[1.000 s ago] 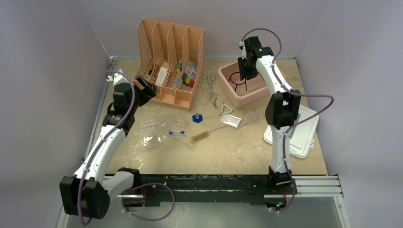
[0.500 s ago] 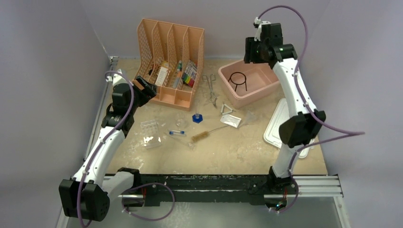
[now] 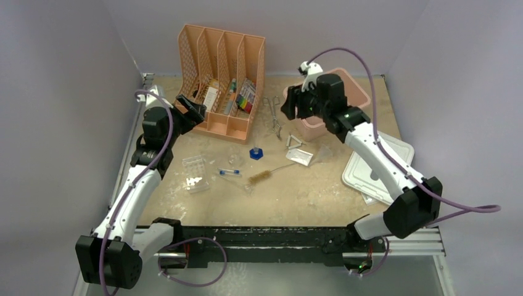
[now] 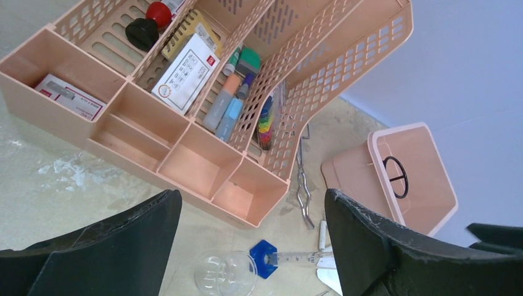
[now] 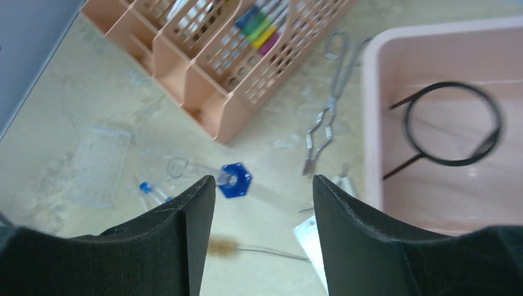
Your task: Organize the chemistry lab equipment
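Note:
The black wire ring (image 5: 453,123) lies inside the pink tub (image 5: 376,123) and also shows in the left wrist view (image 4: 398,177). My right gripper (image 3: 291,103) is open and empty, above the tub's left edge, and its wrist view (image 5: 264,182) looks down on the table. The metal tongs (image 3: 273,114) lie between the organizer and the tub. The bristle brush (image 3: 262,177), a blue-capped tube (image 3: 229,172), a blue-based cylinder (image 3: 256,152), the white tube rack (image 3: 193,164), the wire triangle (image 3: 295,142) and the clear funnel (image 3: 321,152) lie mid-table. My left gripper (image 3: 194,108) is open and empty by the organizer's front left.
The peach slotted organizer (image 3: 222,80) stands at the back left with stationery in it. The tub's white lid (image 3: 382,166) lies at the right. A clear round flask (image 4: 225,273) lies beside the blue-based cylinder. Walls close in the left, back and right.
My right gripper let go of the wire ring in the tub, rose, then swung left and down over the tub's left edge. The left arm has barely moved.

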Controlling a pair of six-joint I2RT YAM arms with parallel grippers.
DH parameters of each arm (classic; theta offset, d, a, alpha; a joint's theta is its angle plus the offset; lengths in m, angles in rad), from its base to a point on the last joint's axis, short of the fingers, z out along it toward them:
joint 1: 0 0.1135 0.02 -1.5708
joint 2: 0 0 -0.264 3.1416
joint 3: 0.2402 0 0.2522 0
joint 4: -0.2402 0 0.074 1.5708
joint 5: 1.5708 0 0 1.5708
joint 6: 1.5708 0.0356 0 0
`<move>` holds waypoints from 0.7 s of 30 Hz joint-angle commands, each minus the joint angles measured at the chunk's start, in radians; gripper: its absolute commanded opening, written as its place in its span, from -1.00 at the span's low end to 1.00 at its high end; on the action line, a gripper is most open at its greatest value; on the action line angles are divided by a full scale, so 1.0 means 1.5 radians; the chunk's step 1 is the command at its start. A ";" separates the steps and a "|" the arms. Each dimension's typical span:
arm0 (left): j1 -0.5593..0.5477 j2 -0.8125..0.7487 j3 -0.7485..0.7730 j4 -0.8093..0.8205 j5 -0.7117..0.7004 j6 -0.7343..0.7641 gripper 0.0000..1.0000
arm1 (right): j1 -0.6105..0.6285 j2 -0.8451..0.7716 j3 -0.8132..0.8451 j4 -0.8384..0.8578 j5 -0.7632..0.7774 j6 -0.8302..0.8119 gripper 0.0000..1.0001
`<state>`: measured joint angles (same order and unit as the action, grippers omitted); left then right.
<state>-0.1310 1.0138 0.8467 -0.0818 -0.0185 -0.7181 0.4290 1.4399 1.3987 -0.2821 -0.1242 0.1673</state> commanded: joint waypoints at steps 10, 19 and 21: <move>0.001 -0.002 0.020 0.019 -0.002 0.008 0.70 | 0.148 0.061 -0.188 0.276 0.030 0.080 0.26; 0.001 -0.014 0.021 0.001 -0.004 0.014 0.69 | 0.188 0.078 -0.294 0.470 0.071 0.028 0.25; 0.001 -0.016 0.021 -0.001 -0.005 0.015 0.69 | 0.195 0.089 -0.298 0.492 0.075 0.017 0.25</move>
<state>-0.1310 1.0187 0.8467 -0.0982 -0.0143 -0.7143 0.7048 1.5719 0.9665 0.2607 -0.0494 0.2443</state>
